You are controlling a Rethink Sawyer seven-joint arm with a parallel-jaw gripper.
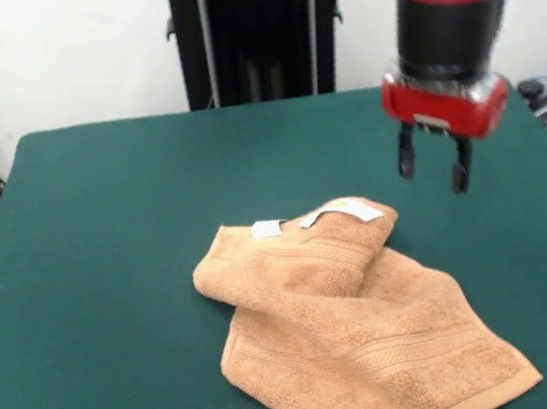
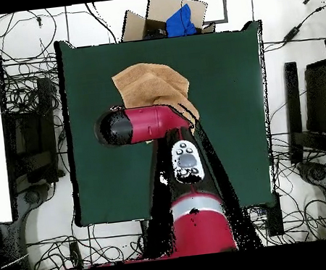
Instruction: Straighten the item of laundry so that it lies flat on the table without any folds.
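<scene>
The towel (image 1: pixel 356 330) lies on the near half of the dark green tabletop (image 1: pixel 98 248) in the front view, a little toward that picture's right side, with its nearest corner close to the front edge. It is orange-tan terry cloth with a soft looped pile. It is not flat. The nearer, larger part spreads out toward a pointed corner at the lower right, and a woven border band runs across it in slightly raised parallel ribs. Wrinkles cross this part diagonally. Farther back, the upper part is folded over on itself into a thicker rounded hump, with another ribbed band showing along the fold. The outline on the left side is rounded and bunched instead of straight. At the far edge of the folded part sit two small white label tags (image 1: pixel 343 212): one is a short square piece toward the left, the other a longer strip curving along the crest of the fold.

Beyond the towel and to the right in the front view, the claw (image 1: pixel 435 165) hangs above the tabletop, apart from the cloth and not touching it. Its two dark fingers (image 1: pixel 461 166) point downward with a clear gap between them and nothing held. Above them are a red wrist block and the black and red arm (image 1: pixel 448 0).

In the overhead view the towel (image 2: pixel 149 88) shows as a rumpled tan patch on the half of the tabletop away from the robot's base, partly covered by the arm (image 2: pixel 146 122).

At the far side of the tabletop in the front view stands the black pedestal (image 1: pixel 256 35).
</scene>
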